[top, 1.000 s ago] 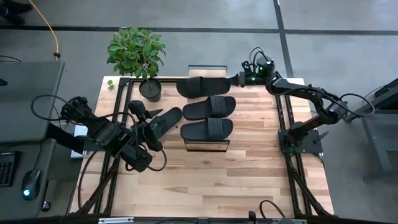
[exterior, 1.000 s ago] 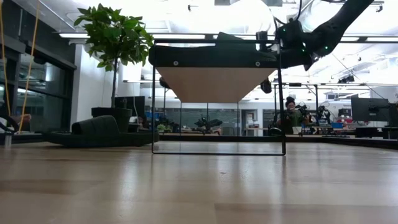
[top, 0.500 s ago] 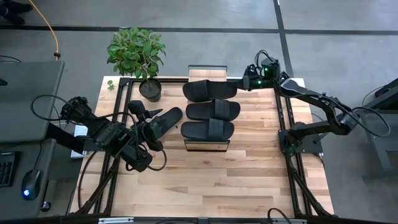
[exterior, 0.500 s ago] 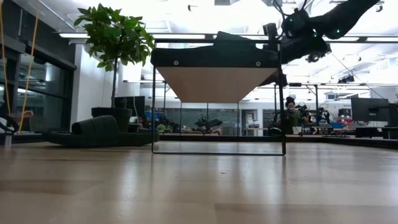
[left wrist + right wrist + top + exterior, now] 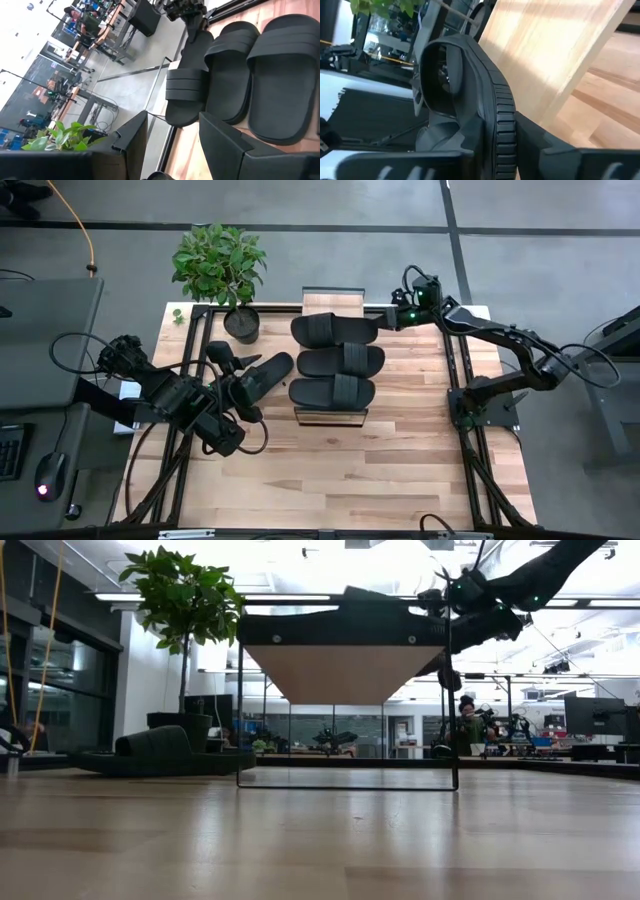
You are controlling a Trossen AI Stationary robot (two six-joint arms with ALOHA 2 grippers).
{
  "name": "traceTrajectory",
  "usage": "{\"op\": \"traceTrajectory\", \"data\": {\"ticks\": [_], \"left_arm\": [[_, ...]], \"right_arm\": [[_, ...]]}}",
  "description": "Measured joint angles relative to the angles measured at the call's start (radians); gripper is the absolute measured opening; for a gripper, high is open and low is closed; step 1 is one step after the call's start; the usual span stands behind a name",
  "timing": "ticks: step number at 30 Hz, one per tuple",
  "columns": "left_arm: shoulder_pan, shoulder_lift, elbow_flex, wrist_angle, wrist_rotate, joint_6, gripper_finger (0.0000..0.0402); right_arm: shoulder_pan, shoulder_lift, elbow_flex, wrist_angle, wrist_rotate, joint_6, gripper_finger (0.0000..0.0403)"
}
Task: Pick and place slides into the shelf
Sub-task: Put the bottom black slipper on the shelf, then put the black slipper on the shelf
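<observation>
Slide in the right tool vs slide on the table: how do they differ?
The right tool grips its slide over the shelf, beside two shelved slides. The other slide lies beside the shelf, on the table, angled rather than parallel. Both are black with ribbed straps.

Open-plan robotics lab: concrete floor, glass partitions and cluttered workbenches (image 5: 500,745) beyond the wooden table (image 5: 400,440), potted plant (image 5: 222,265) on its corner.

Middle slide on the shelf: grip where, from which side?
Take the middle slide by its right end, from the right. That end overhangs the shelf, free above and below; near slide and far slide flank its long edges. Right end effector holds the far slide likewise.
</observation>
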Motion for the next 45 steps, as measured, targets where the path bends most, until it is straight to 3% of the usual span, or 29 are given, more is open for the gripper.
{"op": "traceTrajectory", "data": {"ticks": [20,34,45], "left_arm": [[0.000,0.000,0.000,-0.019,0.015,0.016,0.0161],[0.003,-0.022,-0.001,-0.019,0.032,0.021,0.0161],[0.159,-0.105,-0.001,-0.010,0.131,0.012,0.0161]], "right_arm": [[-0.038,-0.002,-0.001,0.024,-0.001,-0.101,0.0228],[-0.100,-0.005,-0.001,0.030,-0.001,-0.132,0.0239],[-0.126,-0.095,-0.001,0.129,0.056,-0.220,0.0239]]}}
